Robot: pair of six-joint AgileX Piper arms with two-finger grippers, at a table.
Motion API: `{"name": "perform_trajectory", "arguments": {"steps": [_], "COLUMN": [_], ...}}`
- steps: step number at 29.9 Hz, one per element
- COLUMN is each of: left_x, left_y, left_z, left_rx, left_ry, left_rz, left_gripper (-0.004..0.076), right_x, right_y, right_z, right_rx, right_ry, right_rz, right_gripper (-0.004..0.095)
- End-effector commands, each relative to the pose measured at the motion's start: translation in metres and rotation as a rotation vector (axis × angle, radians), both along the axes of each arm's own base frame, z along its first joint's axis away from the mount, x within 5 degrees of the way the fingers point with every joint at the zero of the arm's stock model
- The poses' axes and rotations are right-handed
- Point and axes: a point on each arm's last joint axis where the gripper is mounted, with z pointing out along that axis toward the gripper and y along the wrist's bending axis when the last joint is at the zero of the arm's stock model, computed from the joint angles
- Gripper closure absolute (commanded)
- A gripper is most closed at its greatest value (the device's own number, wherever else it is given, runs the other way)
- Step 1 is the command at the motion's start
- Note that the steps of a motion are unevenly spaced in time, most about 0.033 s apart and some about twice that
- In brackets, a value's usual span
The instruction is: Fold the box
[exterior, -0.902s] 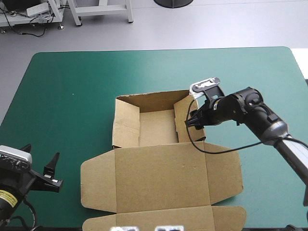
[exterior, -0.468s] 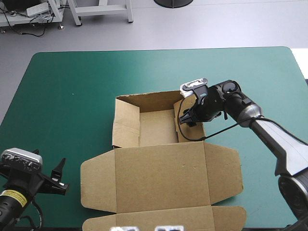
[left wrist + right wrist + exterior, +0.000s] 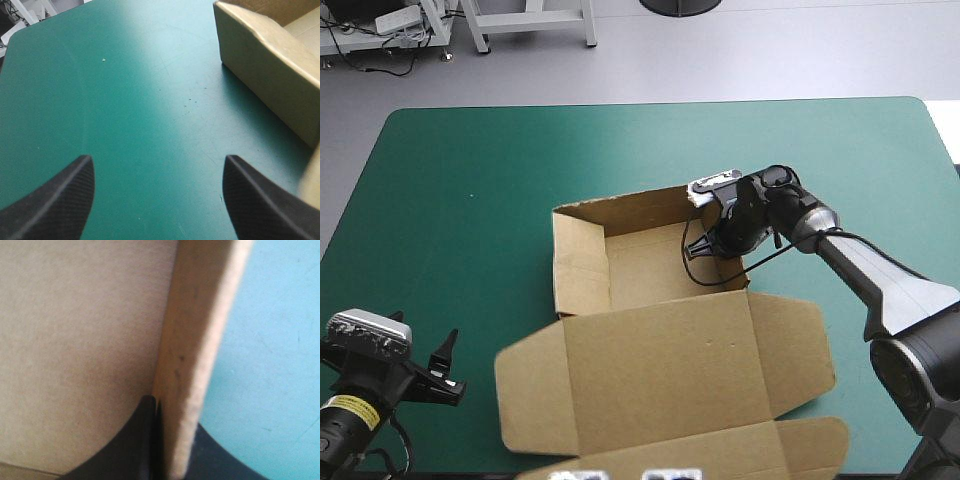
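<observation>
1. Desk [image 3: 470, 150]: teal-green cover, with bare cover all round the far and left sides of the box.

2. Box [image 3: 660, 370]: brown board, an open tray with its lid flat. The tray sits near the middle of the desk with four walls raised and the floor showing inside. The lid lies spread from the tray's near wall toward the desk's near edge, slightly skewed. It has a rounded flap at each side and a long front flap at the near edge.

3. Right fingers [image 3: 145, 445]: black, all but closed, gripping the tray's right wall about midway along. One finger is inside the tray against the inner face. The other is outside, over the teal-green cover. The wall's top edge runs straight ahead from between them.

4. Left fingers [image 3: 55, 200]: black, spread wide apart and holding nothing, well above the desk's near-left corner. They are well apart from the tray. The tray's left outer wall lies ahead and off to one side, and a blurred brown edge of the lid shows just beside one finger.
</observation>
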Motion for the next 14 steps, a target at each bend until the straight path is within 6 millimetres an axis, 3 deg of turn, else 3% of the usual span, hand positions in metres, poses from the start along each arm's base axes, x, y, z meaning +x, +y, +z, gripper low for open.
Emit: {"name": "perform_trajectory", "arguments": {"steps": [1,7,14], "left_x": [0.002,0.003,0.003], "left_y": [-0.002,-0.002,-0.001], "left_z": [0.011,0.011,0.011], "left_rx": [-0.016,-0.015,-0.009], "left_ry": [-0.070,-0.071,-0.073], "left_rz": [-0.015,-0.015,-0.013], "left_gripper": [0.0214,0.0257,0.0259], "right_x": [0.001,0.021,0.039], "right_y": [-0.008,-0.050,-0.160], "right_z": [0.034,0.056,0.070], "right_rx": [-0.010,-0.058,-0.118], "right_ry": [-0.100,-0.141,-0.126], "right_rz": [0.029,-0.024,-0.222], "right_gripper": [0.0933,0.0933,0.0933]}}
